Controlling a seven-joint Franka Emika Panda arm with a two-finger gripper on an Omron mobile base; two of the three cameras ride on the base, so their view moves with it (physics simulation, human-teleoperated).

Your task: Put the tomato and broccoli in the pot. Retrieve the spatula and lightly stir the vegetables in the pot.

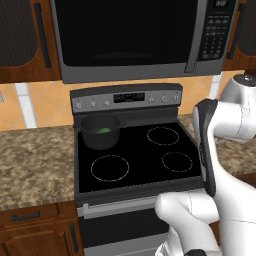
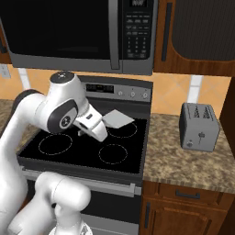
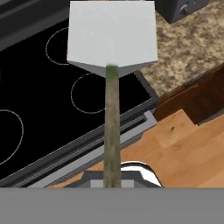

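The microwave (image 1: 130, 37) hangs over the black glass stove (image 1: 137, 155), which sits between two stretches of speckled tabletop (image 1: 35, 160); a grey toaster (image 2: 198, 127) stands on the stretch at the stove's three o'clock. The dark pot (image 1: 101, 131) rests on the burner at the stove's ten o'clock, and a patch of green, the broccoli (image 1: 103, 130), shows inside it (the tomato cannot be made out from here).

The gripper (image 2: 98, 123) is closed on the spatula (image 3: 112, 87), holding the low end of its slim wooden handle, with the flat pale blade out ahead above the stove's right-hand burners. Judging by its look, the spatula is light and stiff, so a firm hold near the handle's end gives reach into the pot; the long lever could twist in the grip if the blade pushes hard. The broccoli seems light and easily nudged, so gentle strokes should do.
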